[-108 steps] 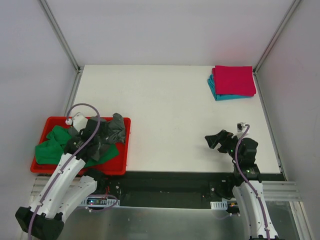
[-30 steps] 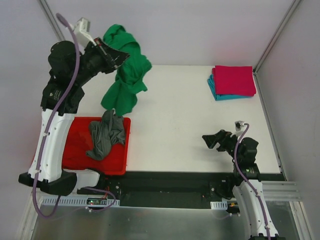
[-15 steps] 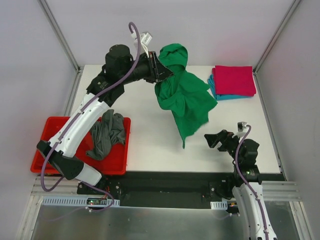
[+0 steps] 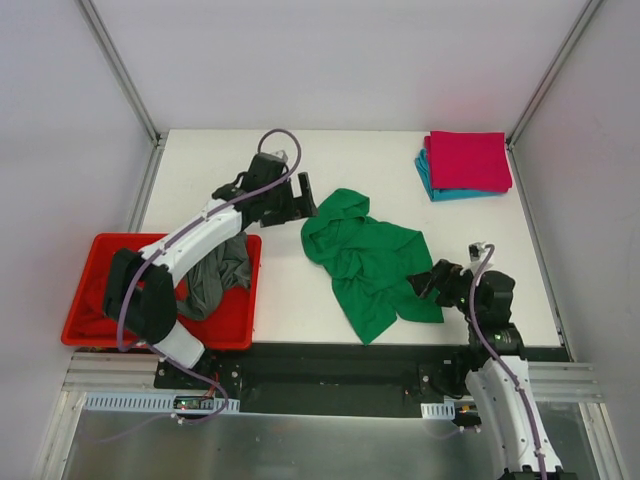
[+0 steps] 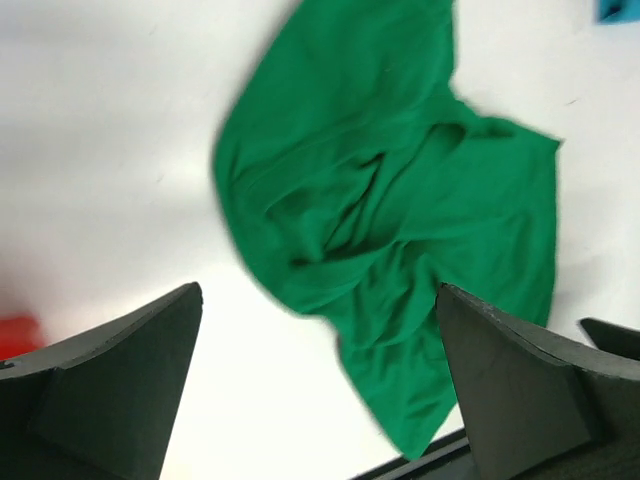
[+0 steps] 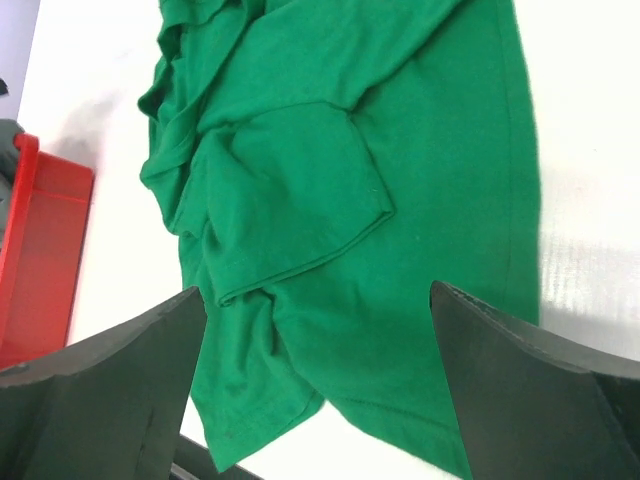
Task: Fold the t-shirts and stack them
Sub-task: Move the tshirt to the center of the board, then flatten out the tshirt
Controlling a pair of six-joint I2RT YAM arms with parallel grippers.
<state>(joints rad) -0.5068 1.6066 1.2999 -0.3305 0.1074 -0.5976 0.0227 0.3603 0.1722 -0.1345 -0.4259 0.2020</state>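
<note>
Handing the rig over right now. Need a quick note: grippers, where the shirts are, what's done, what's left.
Left gripper: open, empty, just left of the green t-shirt's far end.
Right gripper: open, empty, at the green t-shirt's right edge; can't tell if it touches.
Green t-shirt: crumpled and unfolded, mid-table.
Dark grey t-shirt: bunched in the red tray.
Done: magenta-pink t-shirt folded, stacked on the folded teal t-shirt at the far right corner.
Left: flatten and fold the green one, add it to the stack, then the dark grey one.
</note>
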